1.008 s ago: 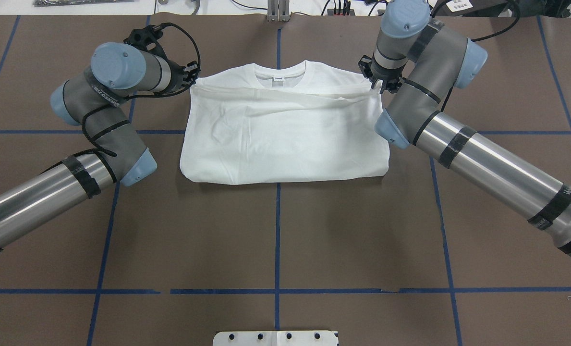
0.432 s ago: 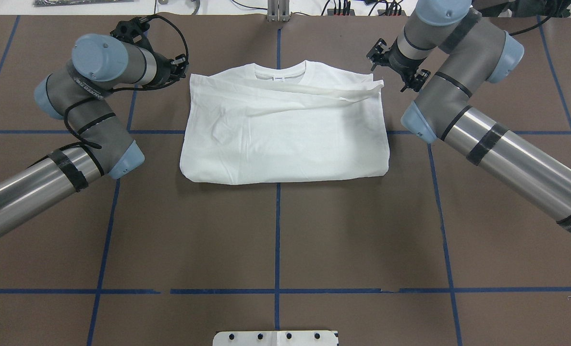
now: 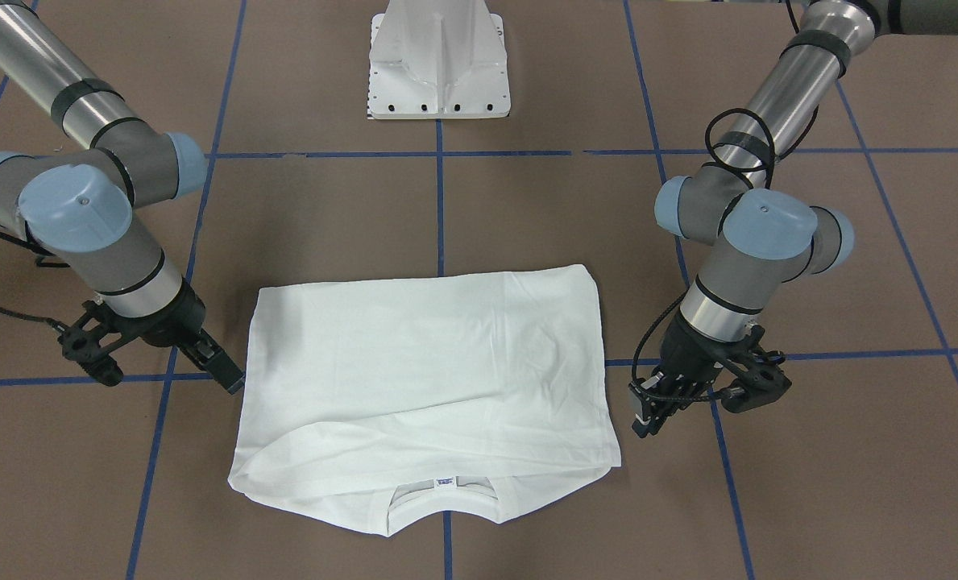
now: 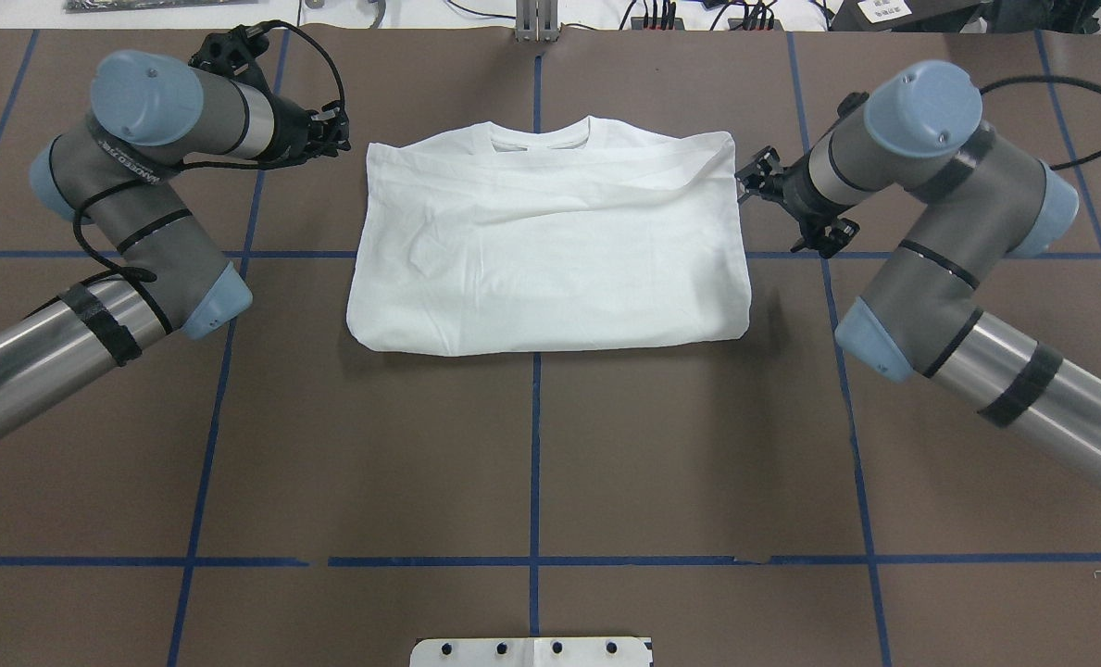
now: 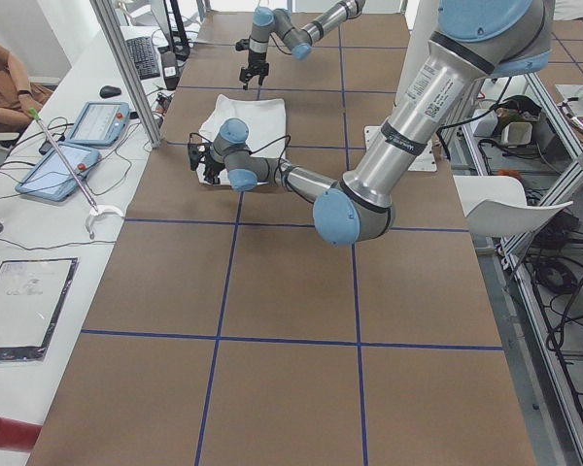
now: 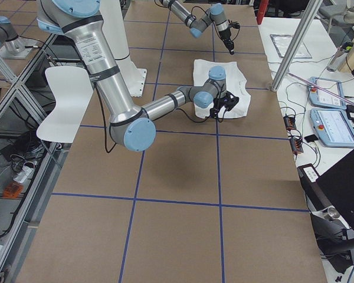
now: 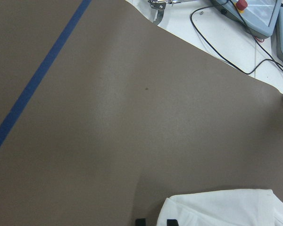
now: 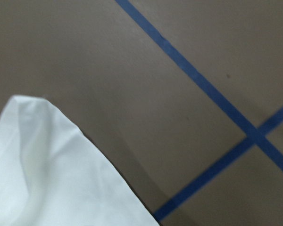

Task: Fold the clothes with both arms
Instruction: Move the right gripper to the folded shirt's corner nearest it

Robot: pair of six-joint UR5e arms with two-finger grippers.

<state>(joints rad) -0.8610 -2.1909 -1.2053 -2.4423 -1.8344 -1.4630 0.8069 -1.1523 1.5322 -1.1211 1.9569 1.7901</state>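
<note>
The left gripper [image 4: 332,132] is released. Its wrist camera shows two black fingertips [image 7: 140,221] set apart with nothing between them, over bare mat just off a white corner of cloth. The right gripper [image 4: 752,181] holds nothing either, and its jaws stand wide open.

Inward from both lies the white shirt [image 4: 550,259], folded into a flat rectangle on the brown table [image 4: 550,445]. It sits midway between the two grippers, with its ribbed collar [image 4: 541,139] on the edge far from the robot.

The relation that matters is this: the shirt's long axis runs across the table from one gripper to the other, so each arm faces a short end. The left gripper is near the far corner on its side, with a strip of mat showing between them. The right gripper sits a little nearer the robot than the far corner on its side, and its tip is almost at the cloth's edge — the closer of the two.

A likely next step is to bring one short end over the other, which would call for a grasp on the corners of a single end. That is only a guess — the top layer has a slanting crease below the collar and may need smoothing first.
</note>
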